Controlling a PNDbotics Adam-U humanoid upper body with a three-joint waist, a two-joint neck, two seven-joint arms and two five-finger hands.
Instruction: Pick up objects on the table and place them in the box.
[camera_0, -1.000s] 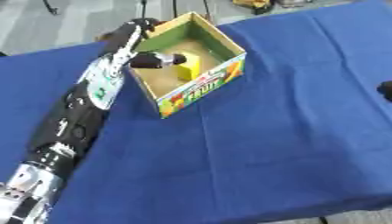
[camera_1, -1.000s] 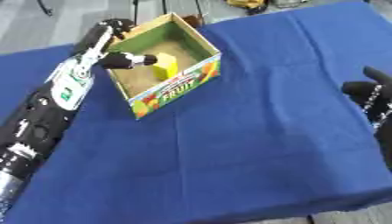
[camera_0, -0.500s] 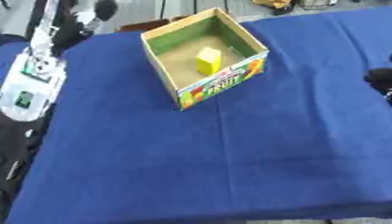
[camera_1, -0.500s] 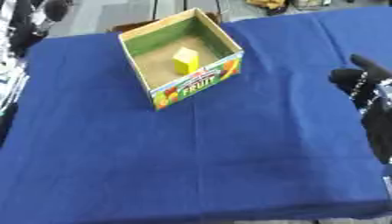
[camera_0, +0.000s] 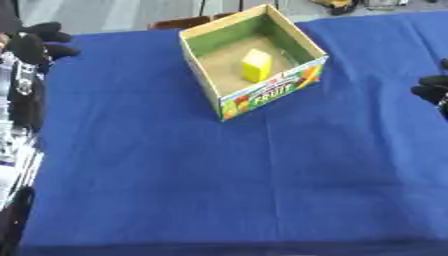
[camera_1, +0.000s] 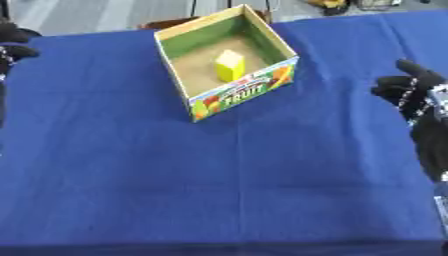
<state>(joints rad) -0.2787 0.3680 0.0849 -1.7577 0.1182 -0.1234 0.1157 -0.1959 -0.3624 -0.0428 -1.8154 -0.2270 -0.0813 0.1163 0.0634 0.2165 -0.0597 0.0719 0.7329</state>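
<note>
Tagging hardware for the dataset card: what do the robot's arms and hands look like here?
Both hands are black. The left hand tops a black forearm with white and silver patches and small markings. The right hand has dark fingers and small silver dots across its knuckles. No loose cables show.

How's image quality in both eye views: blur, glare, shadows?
Left eye view: soft all over, print on the box barely legible, left hand smeared. Right eye view: likewise soft, right hand fuzzy at its edges. No glare on the blue tablecloth; lighting even, faint shadow inside the box beside the yellow block.
</note>
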